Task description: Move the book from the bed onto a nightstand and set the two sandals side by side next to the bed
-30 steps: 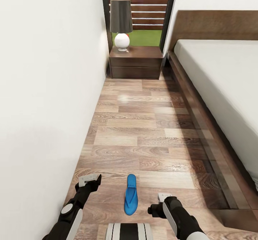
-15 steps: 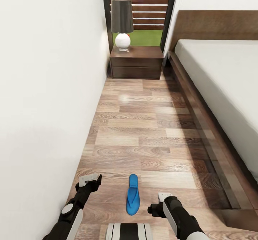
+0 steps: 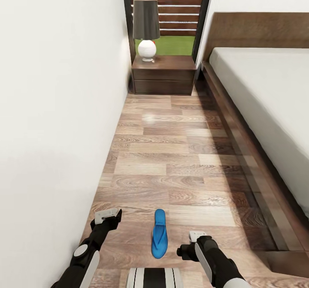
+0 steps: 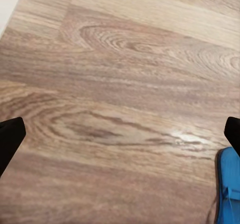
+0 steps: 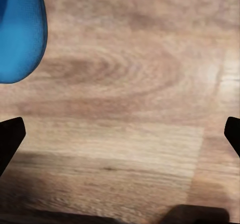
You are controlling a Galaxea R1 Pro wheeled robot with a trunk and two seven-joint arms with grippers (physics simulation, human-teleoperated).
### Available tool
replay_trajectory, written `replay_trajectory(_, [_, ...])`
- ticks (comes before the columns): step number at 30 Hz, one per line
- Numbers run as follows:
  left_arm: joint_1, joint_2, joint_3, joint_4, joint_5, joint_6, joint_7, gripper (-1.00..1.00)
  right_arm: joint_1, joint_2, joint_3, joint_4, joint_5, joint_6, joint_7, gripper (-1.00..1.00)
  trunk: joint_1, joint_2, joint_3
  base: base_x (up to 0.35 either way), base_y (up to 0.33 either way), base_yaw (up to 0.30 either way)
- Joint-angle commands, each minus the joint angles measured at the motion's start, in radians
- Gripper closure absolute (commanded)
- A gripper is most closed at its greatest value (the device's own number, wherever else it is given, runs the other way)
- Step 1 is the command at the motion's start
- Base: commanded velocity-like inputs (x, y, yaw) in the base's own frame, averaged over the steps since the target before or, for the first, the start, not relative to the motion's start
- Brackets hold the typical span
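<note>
One bright blue sandal [image 3: 159, 234] lies on the wood floor between my two arms, heel pointing towards the nightstand [image 3: 163, 75] at the far wall. My left gripper [image 3: 108, 217] hangs open just left of it, and the sandal's edge [image 4: 230, 194] shows in the left wrist view. My right gripper [image 3: 187, 248] is open to the sandal's right, near its toe [image 5: 20, 33]. The bed [image 3: 266, 99], with a grey mattress on a dark base, runs along the right. The book is out of view.
A white wall [image 3: 56, 107] closes the left side of a narrow floor aisle [image 3: 171, 150]. A lamp [image 3: 145, 28] with a dark shade stands on the nightstand in front of a dark-framed window. The bed's dark base edge [image 3: 240, 150] borders the aisle.
The whole picture has shifted very slightly to the right, so the camera moved. Both grippers keep their places relative to each other, but the sandal is slightly nearer the right one.
</note>
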Motion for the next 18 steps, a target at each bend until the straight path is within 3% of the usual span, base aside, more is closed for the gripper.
replay_trajectory(1, [0.0,-0.001,0.001,-0.001,0.01,0.006,0.0,-1.0,0.0,0.0,-0.001,-0.002,0.0,0.005,0.0,-1.0,0.0,0.0,-0.001,0.077,0.035,0.0])
replay_trajectory(8, [0.0,-0.001,-0.001,0.0,0.008,0.007,0.0,-1.0,0.0,0.0,-0.001,-0.001,0.0,0.005,0.0,-1.0,0.0,0.0,-0.001,0.196,0.044,0.0])
replay_trajectory(18, [0.0,-0.001,-0.001,0.0,0.007,0.006,0.0,-1.0,0.0,0.0,-0.001,-0.001,0.0,0.005,0.0,-1.0,0.0,0.0,-0.001,0.03,0.003,0.0])
